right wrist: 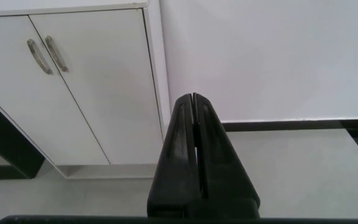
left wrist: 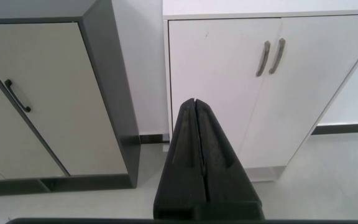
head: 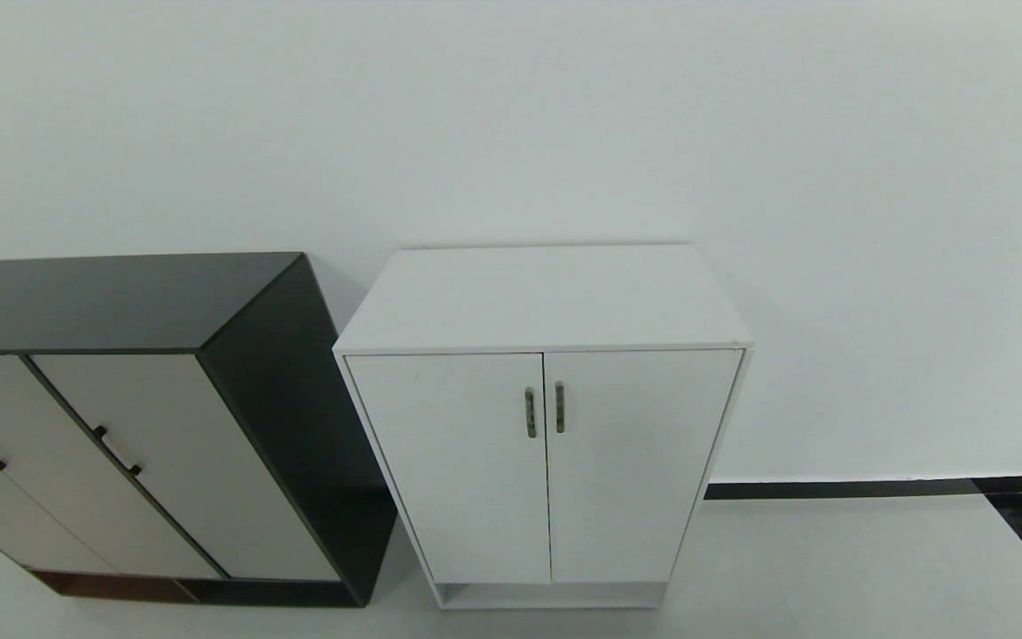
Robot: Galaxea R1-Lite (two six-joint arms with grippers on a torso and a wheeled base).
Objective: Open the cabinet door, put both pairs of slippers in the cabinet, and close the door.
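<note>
Beside cabinet [head: 546,306] (doors [head: 453,461] shut) stands dark cupboard [head: 298,426].

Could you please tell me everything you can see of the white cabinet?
The white cabinet is a plain upright box, apparently laminate, with a flat top. Its two doors are shut, each with a slim vertical metallic handle by the centre seam. A low recess runs beneath. It stands on the floor against the wall, beside a dark cabinet on the robot's left.
</note>
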